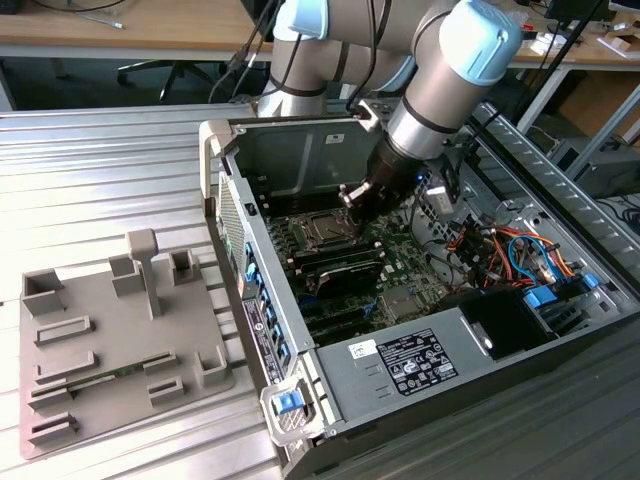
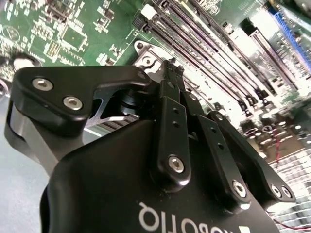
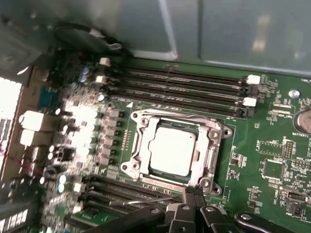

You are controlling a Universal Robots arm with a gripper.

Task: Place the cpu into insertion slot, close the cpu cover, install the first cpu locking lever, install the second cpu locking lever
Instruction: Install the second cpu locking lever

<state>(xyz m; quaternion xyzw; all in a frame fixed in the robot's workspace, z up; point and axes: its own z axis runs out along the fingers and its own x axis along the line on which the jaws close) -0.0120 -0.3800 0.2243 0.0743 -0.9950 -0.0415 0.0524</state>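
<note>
The cpu (image 3: 172, 151) lay seated flat in the insertion slot (image 3: 146, 127) on the motherboard (image 3: 272, 145), silvery face up, as the first wrist view showed. The cpu cover (image 3: 210, 145) was down over it, its shiny frame bordering the chip on all sides and the chip showing through the window. Judged from this: placement and cover closing were done. The state of the two locking levers could not be settled; a thin wire-like bar (image 3: 146, 201) lay along the socket edge nearest the tool, and whether it was latched I could not tell, so lever work was taken as the part in hand or left. The gripper (image 3: 193, 192) sat just beside that same socket edge, fingertips pressed together into a narrow point, nothing pinched between them; in the second wrist view the fingers (image 2: 171, 77) likewise met at their tips over the socket's metal rim. Contact with frame or bar could not be confirmed. Outward: in the exterior view the gripper (image 1: 352, 200) reached down into the open computer case (image 1: 330, 370), close over the socket (image 1: 322, 230). Memory slots (image 3: 184, 87) ran along the socket's far side from the tool. A grey parts fixture (image 1: 110, 340) lay on the ribbed table (image 1: 100, 170), toward the exterior view's left of the case.
</note>
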